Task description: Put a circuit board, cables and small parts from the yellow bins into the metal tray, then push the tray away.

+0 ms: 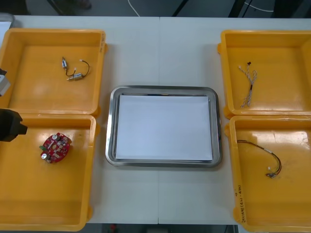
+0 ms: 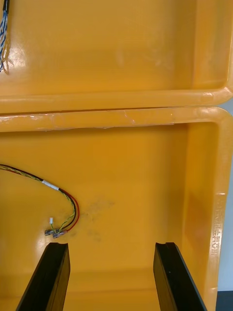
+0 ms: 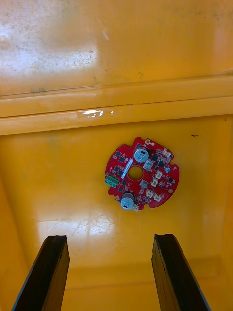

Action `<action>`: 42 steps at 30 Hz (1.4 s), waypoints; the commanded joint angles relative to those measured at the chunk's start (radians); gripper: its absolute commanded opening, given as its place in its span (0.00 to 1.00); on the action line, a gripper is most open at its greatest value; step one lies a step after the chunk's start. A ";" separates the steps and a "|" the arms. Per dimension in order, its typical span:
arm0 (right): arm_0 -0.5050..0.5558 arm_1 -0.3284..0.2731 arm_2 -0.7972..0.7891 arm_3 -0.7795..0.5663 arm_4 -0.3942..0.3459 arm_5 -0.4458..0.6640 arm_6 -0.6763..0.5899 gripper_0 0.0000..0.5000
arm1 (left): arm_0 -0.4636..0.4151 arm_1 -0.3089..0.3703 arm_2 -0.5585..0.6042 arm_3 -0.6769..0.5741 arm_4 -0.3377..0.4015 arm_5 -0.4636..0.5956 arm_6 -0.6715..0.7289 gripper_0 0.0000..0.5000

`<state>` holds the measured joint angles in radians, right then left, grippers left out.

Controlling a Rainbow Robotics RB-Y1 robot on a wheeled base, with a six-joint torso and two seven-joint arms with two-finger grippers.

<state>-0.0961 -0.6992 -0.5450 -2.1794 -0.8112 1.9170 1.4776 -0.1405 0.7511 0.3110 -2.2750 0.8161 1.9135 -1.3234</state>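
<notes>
Left end effector (image 3: 109,238) hovers above the near left yellow bin (image 1: 29,204), fingers wide apart, aimed at the round red circuit board (image 3: 141,173) lying flat (components up). Metal tray (image 1: 112,126), white inside, sits mid counter (image 1: 160,43). Right end effector (image 2: 110,245), equally wide, hangs over the near right bin (image 1: 291,204), its red and yellow cable (image 2: 63,204) lying diagonally.

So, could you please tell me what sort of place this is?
Likely an electronics kitting bench: yellow bins hold a circuit board, cables and small metal parts around a metal tray. The left gripper and right gripper hang open over near bins.
</notes>
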 commanded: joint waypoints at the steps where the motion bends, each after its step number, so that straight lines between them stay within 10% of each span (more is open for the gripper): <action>1: 0.016 -0.031 -0.007 -0.030 0.007 0.003 -0.028 1.00 | 0.016 0.043 0.025 -0.028 0.006 0.006 0.016 1.00; 42: 0.016 -0.031 -0.007 -0.030 0.007 0.003 -0.028 1.00 | 0.016 0.043 0.025 -0.028 0.006 0.006 0.016 1.00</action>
<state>-0.0961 -0.6992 -0.5450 -2.1794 -0.8112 1.9170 1.4776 -0.1405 0.7511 0.3110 -2.2750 0.8161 1.9135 -1.3234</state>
